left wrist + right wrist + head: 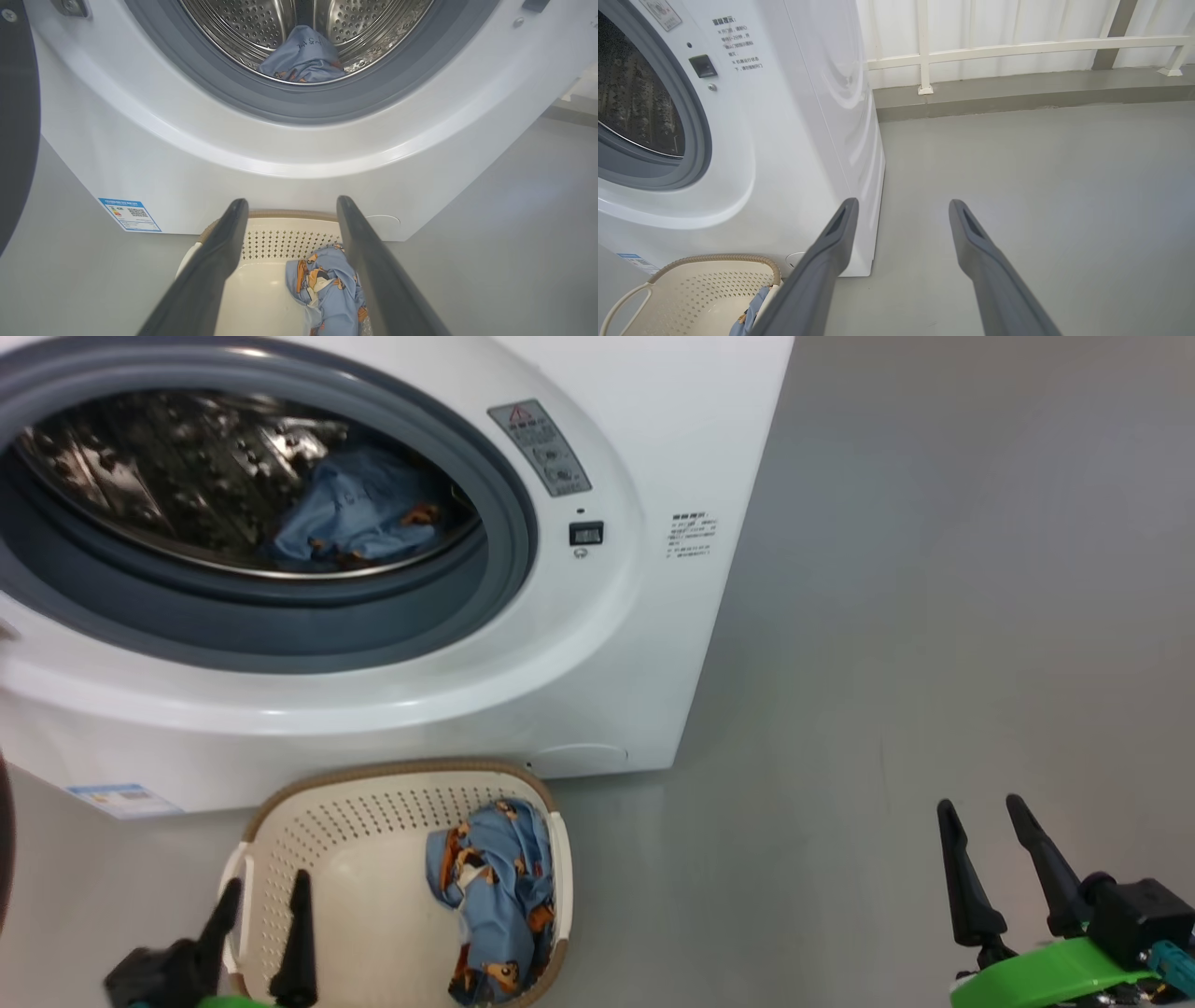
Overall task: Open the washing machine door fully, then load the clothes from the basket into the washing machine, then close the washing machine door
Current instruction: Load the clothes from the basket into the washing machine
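left gripper (264, 887): closest to me, poised over the near left edge of the basket (401, 771), fingers spread as wide as they go, nothing between them.
right gripper (978, 807): off to the right over bare floor (934, 616), well apart from the basket, equally wide and empty.
basket: on the floor just in front of the washer (597, 644), below its opening.
clothes (495, 887): one blue bear-print bundle, crumpled against the basket's right wall; the rest of the basket bottom is bare.
handling: it looks soft, light and limp. i'd expect it to sag and trail when lifted, and to slide out of a shallow pinch. nothing about it can break.
where to hold: a raised fold near the middle of the bundle, bitten deep through several layers rather than by a loose hem, so it comes up in one lump.
drum (168, 476): steel, with a second garment (359, 513) lying low inside.
door (16, 116): a dark edge swung out to the left. it's open, but how far i can't tell.
stage: by my reading, loading is half done.
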Controlling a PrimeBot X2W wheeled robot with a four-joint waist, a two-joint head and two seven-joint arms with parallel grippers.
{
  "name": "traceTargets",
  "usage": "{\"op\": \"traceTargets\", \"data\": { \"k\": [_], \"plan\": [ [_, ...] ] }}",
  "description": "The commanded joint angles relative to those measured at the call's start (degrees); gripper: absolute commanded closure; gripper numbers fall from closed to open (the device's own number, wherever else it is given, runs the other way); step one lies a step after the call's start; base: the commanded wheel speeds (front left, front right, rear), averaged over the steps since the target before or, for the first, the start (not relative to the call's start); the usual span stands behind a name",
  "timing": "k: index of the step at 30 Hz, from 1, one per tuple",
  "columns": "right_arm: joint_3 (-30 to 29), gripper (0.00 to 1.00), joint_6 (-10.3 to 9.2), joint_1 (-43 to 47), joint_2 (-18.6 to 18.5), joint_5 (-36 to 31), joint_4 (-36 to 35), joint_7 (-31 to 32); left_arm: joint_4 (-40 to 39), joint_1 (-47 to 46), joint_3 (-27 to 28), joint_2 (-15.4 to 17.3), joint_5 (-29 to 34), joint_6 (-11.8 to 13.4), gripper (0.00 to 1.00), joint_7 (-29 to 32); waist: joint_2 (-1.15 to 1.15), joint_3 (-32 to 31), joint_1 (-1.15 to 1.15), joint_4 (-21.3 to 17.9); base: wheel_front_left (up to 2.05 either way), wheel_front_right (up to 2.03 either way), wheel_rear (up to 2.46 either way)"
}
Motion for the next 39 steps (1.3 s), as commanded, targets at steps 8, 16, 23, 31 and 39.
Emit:
{"op": "traceTargets", "data": {
  "k": [8,16,23,31,39],
  "plan": [
    [1.78,0.00,0.08,-5.53,1.01,-0.96,-2.16,-0.28,8.20,-9.64,-6.27,2.78,-3.44,-0.09,0.00,-0.36,0.00,10.00,0.00,-1.05,0.00,0.00,0.00],
    [2.90,0.00,0.08,-10.42,1.83,-1.34,-2.93,-0.28,18.15,-20.36,-17.22,5.52,-9.55,-0.09,0.00,-0.36,0.00,18.10,0.00,-2.56,0.00,0.00,0.00],
    [4.50,0.00,0.08,-14.04,2.05,-0.24,-3.68,-0.28,26.98,-29.28,-26.04,7.07,-14.83,-0.09,0.00,-0.36,0.00,24.27,0.00,-4.45,0.00,0.00,0.00],
    [6.19,0.00,0.08,-16.58,2.07,1.69,-4.33,-0.28,34.77,-36.31,-36.17,8.14,-20.03,-0.09,0.00,-0.36,0.00,29.67,0.00,-6.43,0.00,0.00,0.00],
    [7.28,0.00,0.08,-18.91,2.08,2.27,-5.43,-0.28,37.63,-43.48,-46.16,9.49,-26.44,-0.09,0.00,-0.36,0.00,35.47,0.00,-7.02,0.00,0.00,0.00]
  ]
}}
